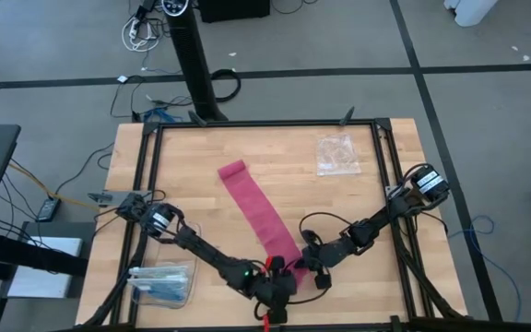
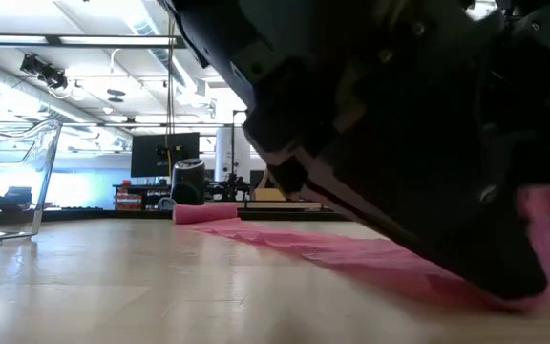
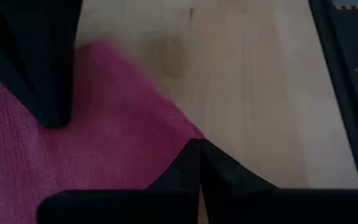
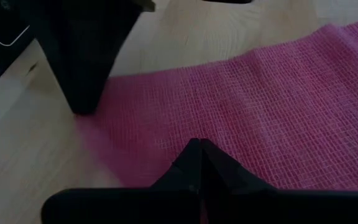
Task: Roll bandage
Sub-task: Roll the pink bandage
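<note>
Light wood table [image 1: 201,184] with black frame, magenta bandage [image 1: 256,210] laid flat diagonally, clear plastic bag [image 1: 336,154] far right, clear box [image 1: 162,284] near left

Overhead looking down, low table-level, both wrist cameras close over bandage [image 1: 258,214]

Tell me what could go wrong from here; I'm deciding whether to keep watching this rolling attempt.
1. Both pincers, left and right, crowd the near end of the bandage, so they might bump each other.
2. The strip lies flat and unrolled, slanting across the table; a roll started here may wind crooked.
3. The far end is already curled up slightly and lies free, so pulling may drag the whole strip instead of rolling it.
</note>
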